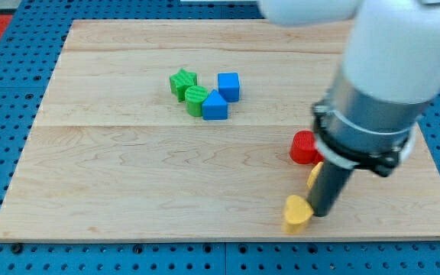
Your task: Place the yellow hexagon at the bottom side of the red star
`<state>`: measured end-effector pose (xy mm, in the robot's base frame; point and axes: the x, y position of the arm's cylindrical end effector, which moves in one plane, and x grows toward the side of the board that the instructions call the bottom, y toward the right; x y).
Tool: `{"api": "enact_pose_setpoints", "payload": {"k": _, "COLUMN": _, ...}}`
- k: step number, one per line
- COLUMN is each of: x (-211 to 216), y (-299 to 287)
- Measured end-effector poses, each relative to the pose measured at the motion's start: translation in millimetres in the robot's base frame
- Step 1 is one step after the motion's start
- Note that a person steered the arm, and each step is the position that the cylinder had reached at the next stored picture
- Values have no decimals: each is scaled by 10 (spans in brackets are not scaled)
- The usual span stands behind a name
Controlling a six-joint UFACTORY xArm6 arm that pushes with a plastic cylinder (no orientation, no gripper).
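Observation:
A red block (303, 147) sits at the board's right side, partly hidden by my arm, so its shape is unclear. Just below it a yellow block (313, 176) shows only as a sliver beside the rod; its shape cannot be made out. A second yellow block (296, 213), rounded with a point, lies near the view's bottom edge of the board. My tip (323, 213) is right against this lower yellow block's right side, below the red block.
A green star (182, 82), a green cylinder (196, 100), a blue cube (228, 86) and a blue triangle (215, 106) cluster at the upper middle of the wooden board (128, 183). The board's bottom edge runs close under the lower yellow block.

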<state>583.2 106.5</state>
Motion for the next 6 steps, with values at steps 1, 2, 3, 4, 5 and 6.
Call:
{"api": "enact_pose_setpoints", "payload": {"k": 1, "x": -30, "y": 157}}
{"api": "enact_pose_setpoints", "payload": {"k": 2, "x": -124, "y": 274}}
{"api": "enact_pose_setpoints", "payload": {"k": 3, "x": -173, "y": 389}}
{"api": "enact_pose_setpoints", "payload": {"k": 4, "x": -334, "y": 741}}
{"api": "enact_pose_setpoints", "payload": {"k": 5, "x": -534, "y": 1062}}
{"api": "enact_pose_setpoints", "payload": {"k": 6, "x": -695, "y": 911}}
